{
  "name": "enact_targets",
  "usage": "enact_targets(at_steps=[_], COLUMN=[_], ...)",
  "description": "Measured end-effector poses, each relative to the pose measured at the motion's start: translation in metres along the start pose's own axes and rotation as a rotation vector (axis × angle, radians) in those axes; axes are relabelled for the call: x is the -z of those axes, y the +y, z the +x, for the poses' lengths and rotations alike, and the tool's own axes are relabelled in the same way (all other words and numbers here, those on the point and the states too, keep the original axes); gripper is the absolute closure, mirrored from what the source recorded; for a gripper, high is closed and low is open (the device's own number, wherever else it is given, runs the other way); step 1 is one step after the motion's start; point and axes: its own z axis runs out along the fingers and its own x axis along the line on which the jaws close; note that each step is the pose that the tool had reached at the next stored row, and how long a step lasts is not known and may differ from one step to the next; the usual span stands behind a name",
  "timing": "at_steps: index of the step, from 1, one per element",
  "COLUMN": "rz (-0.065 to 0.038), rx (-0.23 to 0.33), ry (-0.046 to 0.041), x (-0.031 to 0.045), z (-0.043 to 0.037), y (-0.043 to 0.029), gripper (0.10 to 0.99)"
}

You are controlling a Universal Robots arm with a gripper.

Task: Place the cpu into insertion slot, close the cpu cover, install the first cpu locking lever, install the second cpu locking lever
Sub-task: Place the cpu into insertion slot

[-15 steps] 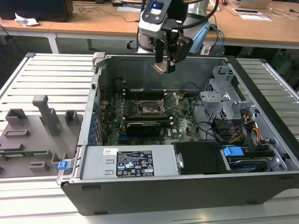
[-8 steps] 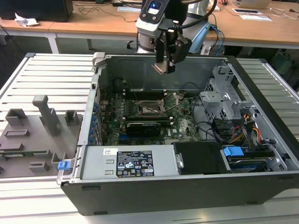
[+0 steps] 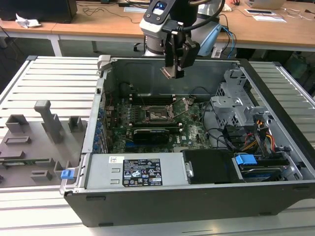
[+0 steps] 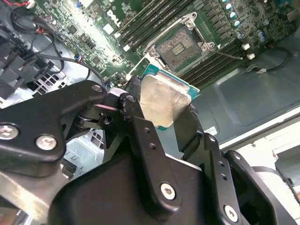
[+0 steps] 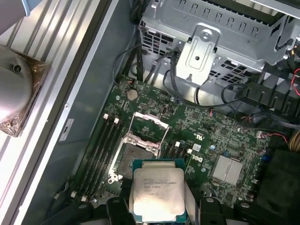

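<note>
My gripper (image 3: 173,72) hangs above the open computer case, shut on the cpu (image 3: 169,73), a small square chip with a dull silvery face. In both wrist views the cpu (image 5: 157,192) (image 4: 161,96) sits clamped between the black fingers (image 4: 136,101). The insertion slot (image 3: 158,114) lies well below on the green board, its dark centre uncovered (image 5: 127,159) (image 4: 180,44). The cpu cover (image 5: 152,120), a thin silvery frame, stands swung open at the slot's right edge. The chip is clear of the slot, not touching it.
A long black card (image 3: 155,132) lies just in front of the slot. A grey power supply (image 3: 142,172) fills the case front. A metal drive cage (image 3: 236,105) and cables (image 3: 251,140) crowd the exterior view's right. A grey fixture tray (image 3: 34,142) sits outside on the left.
</note>
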Motion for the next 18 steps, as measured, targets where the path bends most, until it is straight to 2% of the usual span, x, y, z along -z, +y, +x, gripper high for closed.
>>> enact_targets(at_steps=[7,18], rz=[0.000,0.000], rx=[-0.064,-0.071], ry=[-0.0051,-0.0064], x=[-0.0013,-0.0051], z=[0.0000,0.0000], y=[-0.0001,-0.0004], gripper=[0.561,0.561])
